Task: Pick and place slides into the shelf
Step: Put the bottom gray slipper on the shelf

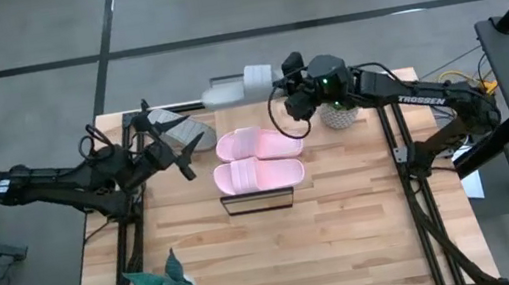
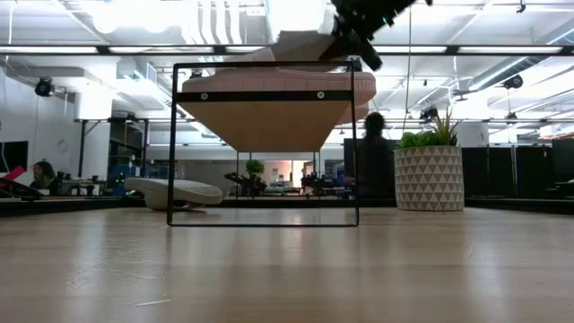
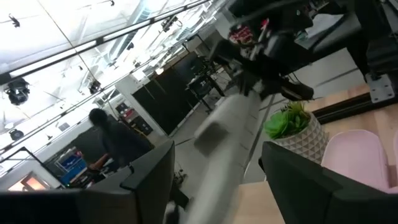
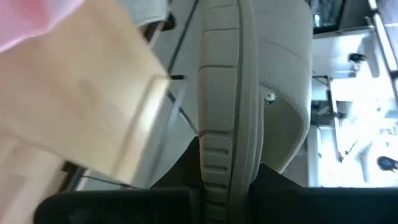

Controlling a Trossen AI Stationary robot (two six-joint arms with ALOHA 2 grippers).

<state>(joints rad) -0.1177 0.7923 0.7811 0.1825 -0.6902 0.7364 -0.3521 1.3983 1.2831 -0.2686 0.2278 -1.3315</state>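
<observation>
We find two pink slides [image 1: 259, 159] on the shelf [image 1: 257, 201], the right gripper [image 1: 279, 90] with fingers clamped on a grey slide [image 1: 236, 86] beyond the counter [image 1: 282, 260] edge behind the shelf, its arm marked TROSSEN, and the left gripper [image 1: 193, 152], fingers spread, beside another grey slide [image 1: 182, 128] left of the shelf.

The table [image 1: 350, 239] is pale wood with a smooth, slightly shiny top. The shelf [image 1: 257, 202] has thin black metal bars. The pink slides [image 1: 257, 159] look soft, matt and rubbery. The grey slide [image 4: 245, 93] has bumpy ridges along its edge.
</observation>
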